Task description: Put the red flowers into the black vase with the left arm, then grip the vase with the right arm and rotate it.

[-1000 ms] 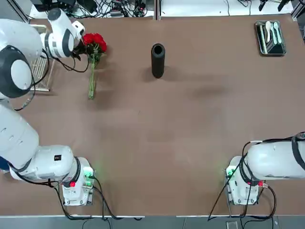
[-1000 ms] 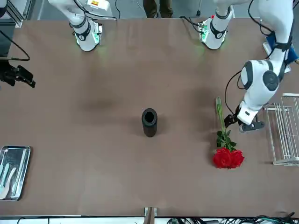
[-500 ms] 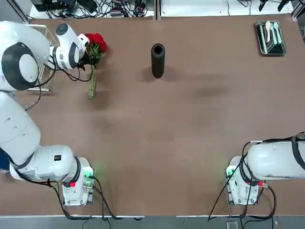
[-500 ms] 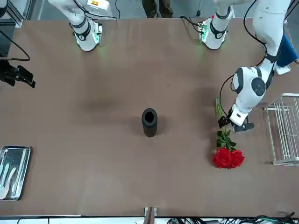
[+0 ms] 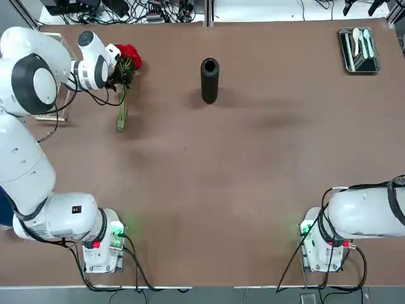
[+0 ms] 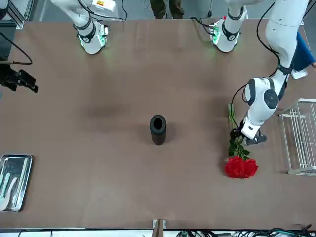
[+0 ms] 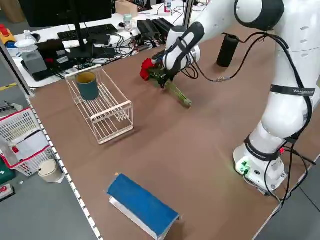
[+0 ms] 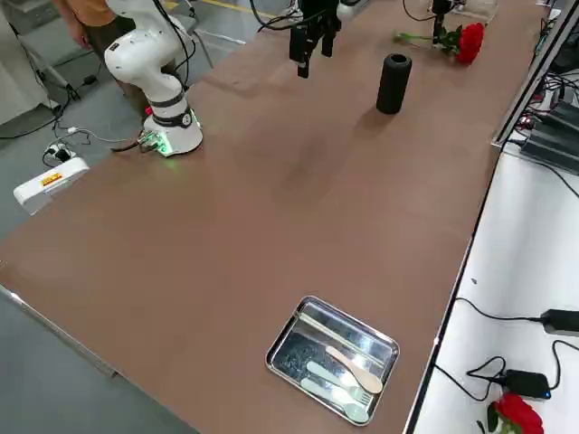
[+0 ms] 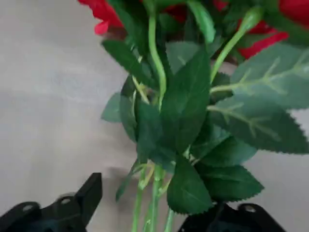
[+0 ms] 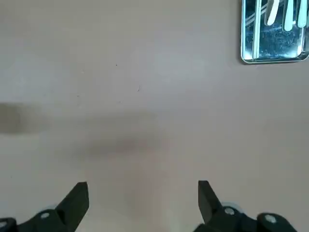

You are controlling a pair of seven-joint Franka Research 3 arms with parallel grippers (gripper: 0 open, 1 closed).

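Seen from the robot's side, with the upright black vase (image 5: 209, 80) as the clock's centre, the left gripper (image 9: 154, 195) is at nine o'clock, its fingers apart on either side of the stems of the red flowers (image 5: 132, 58), which lie on the table (image 5: 209, 171) with blooms toward twelve. Toward four o'clock, the right gripper (image 10: 143, 185) hangs wide open and empty.
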